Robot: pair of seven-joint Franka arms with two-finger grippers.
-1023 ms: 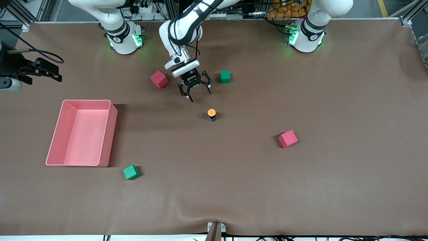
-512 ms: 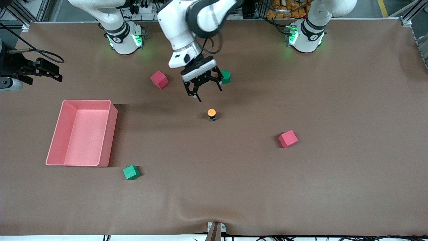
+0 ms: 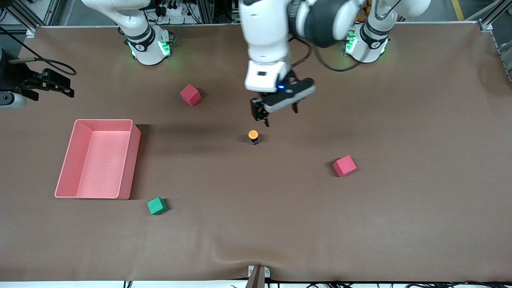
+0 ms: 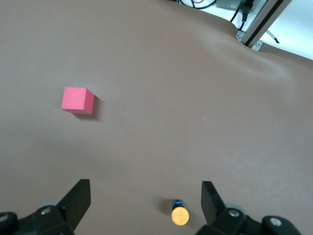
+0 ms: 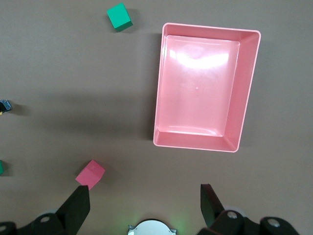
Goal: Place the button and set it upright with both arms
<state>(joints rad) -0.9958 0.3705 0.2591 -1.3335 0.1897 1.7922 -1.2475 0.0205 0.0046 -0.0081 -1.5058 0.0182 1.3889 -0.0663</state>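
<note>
Since a second ago the left pincer (image 3: 277, 109) has swung from between the two cubes by the robots' edge toward the left arm's end and lifted; the button (image 3: 253, 137) has not moved. It stands upright, orange cap up, near the middle of the table (image 3: 400, 224), free of everything. In the left wrist view the left pincer (image 4: 145, 203) is released, jaws spread wide, with the button (image 4: 179, 215) low between them. The right pincer (image 5: 145, 205), also released, waits high over the robots' edge near the tray (image 5: 247, 93).

Risk, as I judge it: the button is small and narrow-based, so a fingertip (image 3: 265, 118) or cable passing low over it could topple it. A pink cube (image 3: 344, 165) lies well apart.
</note>
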